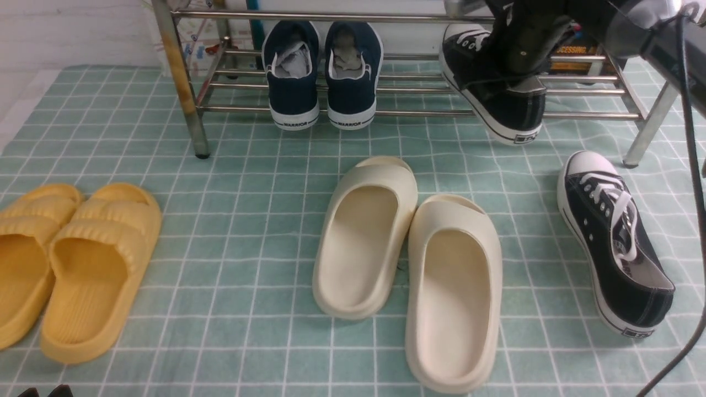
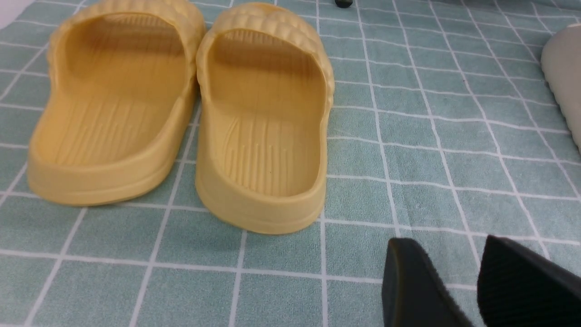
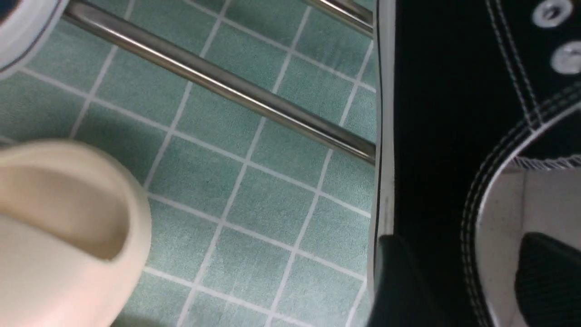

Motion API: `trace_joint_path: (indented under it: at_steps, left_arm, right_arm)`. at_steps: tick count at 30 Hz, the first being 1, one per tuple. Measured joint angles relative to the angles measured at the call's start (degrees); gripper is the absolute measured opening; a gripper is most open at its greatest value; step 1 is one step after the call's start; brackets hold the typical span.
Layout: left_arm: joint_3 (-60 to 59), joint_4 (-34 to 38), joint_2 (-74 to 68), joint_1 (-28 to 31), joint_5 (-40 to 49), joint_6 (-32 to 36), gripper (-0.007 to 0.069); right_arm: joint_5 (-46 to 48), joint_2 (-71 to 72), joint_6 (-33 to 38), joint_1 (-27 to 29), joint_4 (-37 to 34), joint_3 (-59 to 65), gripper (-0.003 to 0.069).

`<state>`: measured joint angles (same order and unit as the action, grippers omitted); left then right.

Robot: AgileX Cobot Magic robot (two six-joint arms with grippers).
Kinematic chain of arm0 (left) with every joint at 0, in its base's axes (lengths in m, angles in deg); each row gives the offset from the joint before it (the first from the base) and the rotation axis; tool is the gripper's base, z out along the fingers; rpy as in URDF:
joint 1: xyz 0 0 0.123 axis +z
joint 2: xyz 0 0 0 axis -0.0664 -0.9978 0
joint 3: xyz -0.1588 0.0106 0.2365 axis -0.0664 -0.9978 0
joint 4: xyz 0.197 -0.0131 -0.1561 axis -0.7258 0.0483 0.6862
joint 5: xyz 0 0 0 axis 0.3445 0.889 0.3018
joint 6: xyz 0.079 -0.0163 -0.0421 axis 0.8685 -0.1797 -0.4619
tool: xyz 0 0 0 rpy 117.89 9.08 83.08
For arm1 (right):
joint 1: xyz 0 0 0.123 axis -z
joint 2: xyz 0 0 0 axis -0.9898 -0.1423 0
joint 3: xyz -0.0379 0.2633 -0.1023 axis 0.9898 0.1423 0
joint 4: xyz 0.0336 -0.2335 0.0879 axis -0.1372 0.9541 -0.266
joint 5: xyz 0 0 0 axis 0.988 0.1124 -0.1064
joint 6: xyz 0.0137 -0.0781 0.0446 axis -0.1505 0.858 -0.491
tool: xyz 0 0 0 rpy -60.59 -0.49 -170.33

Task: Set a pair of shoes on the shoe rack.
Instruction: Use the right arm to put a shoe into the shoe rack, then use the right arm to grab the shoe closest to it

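One black canvas sneaker point(image 1: 510, 113) with white sole and laces sits tilted on the right part of the silver shoe rack point(image 1: 419, 113), its heel hanging over the front bar. My right gripper point(image 1: 521, 77) is opening around its side wall. In the right wrist view the gripper point(image 3: 463, 240) has one finger outside the black canvas point(image 3: 435, 113) and one on the grey lining, with a rack bar point(image 3: 218, 81) beside the shoe. The other black sneaker point(image 1: 612, 242) lies on the mat at the right. My left gripper point(image 2: 447, 243) is open and empty, low over the mat.
Navy WARRIOR sneakers point(image 1: 322, 71) stand on the rack's lower shelf, left of the tilted shoe. Cream slippers point(image 1: 408, 264) lie mid-mat in front of the rack. Yellow slippers point(image 1: 66, 259) lie at the left, close to my left gripper point(image 1: 44, 391). The rack's right leg point(image 1: 651, 127) stands behind the loose sneaker.
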<state>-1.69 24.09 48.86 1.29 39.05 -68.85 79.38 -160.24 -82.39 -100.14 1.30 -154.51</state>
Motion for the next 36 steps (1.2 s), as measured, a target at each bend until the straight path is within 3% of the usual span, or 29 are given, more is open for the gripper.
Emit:
trace_joint_path:
  at_steps: [7,13,19,24,31,36]
  left_arm:
    - [0.0,0.0,0.0,0.0,0.0,0.0,0.0239]
    - [0.0,0.0,0.0,0.0,0.0,0.0,0.0239]
    - [0.0,0.0,0.0,0.0,0.0,0.0,0.0239]
    - [0.0,0.0,0.0,0.0,0.0,0.0,0.0239]
    - [0.0,0.0,0.0,0.0,0.0,0.0,0.0239]
    - [0.0,0.0,0.0,0.0,0.0,0.0,0.0239]
  right_arm:
    - [6.1,0.7,1.7,0.0,-0.4,-7.0,0.0426]
    - [6.4,6.0,2.3,0.0,-6.4,-4.1,0.0365]
    - [6.3,21.9,2.3,0.0,-11.4,18.1,0.0268]
    - [6.3,34.7,3.2,0.0,-11.3,38.5,0.023]
    - [5.6,45.4,-2.2,0.0,-6.6,64.4,0.0248]
    - [-1.9,46.9,-4.5,0.0,-5.7,75.2,0.0298]
